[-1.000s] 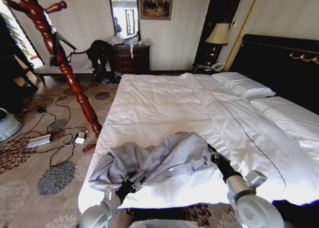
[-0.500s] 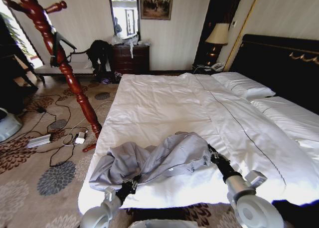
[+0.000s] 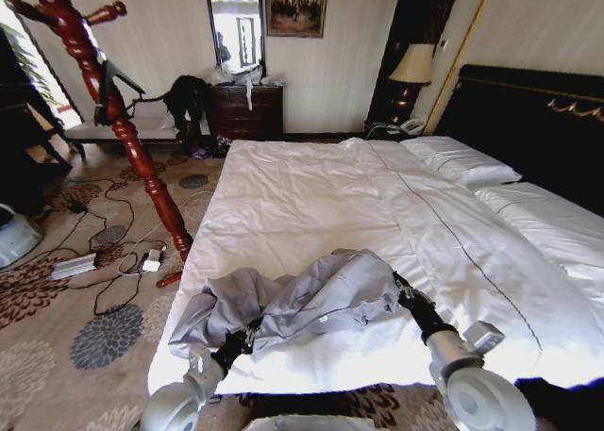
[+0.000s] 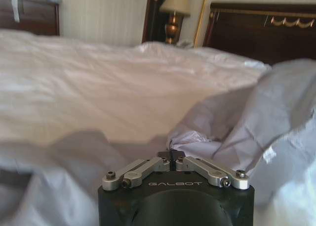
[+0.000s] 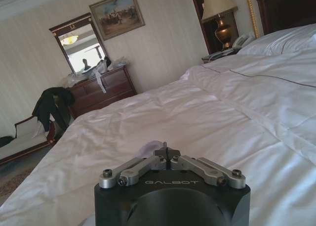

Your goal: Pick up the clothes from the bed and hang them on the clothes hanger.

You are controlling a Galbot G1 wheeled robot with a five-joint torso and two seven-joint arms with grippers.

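Note:
The clothes (image 3: 311, 299), a light grey jacket, lie crumpled at the near edge of the bed (image 3: 311, 195) with its white duvet. My left gripper (image 3: 247, 335) is shut on the jacket's near left part; the left wrist view shows the fingertips (image 4: 171, 155) pinching grey fabric (image 4: 276, 117). At the jacket's right end my right gripper (image 3: 401, 285) is shut on a small fold of grey cloth (image 5: 148, 148). The black clothes hanger (image 3: 118, 80) hangs on a red-brown wooden coat stand (image 3: 132, 139) left of the bed.
Cables and a power strip (image 3: 75, 264) lie on the patterned carpet beside the stand's foot. A dark dresser (image 3: 247, 110) with a black garment heap (image 3: 189, 99) stands at the far wall. Pillows (image 3: 462, 162) and a dark headboard (image 3: 538, 120) are on the right.
My left arm has risen, its gripper has closed, and the jacket's near left part has bunched up a little. The right arm has stayed put.

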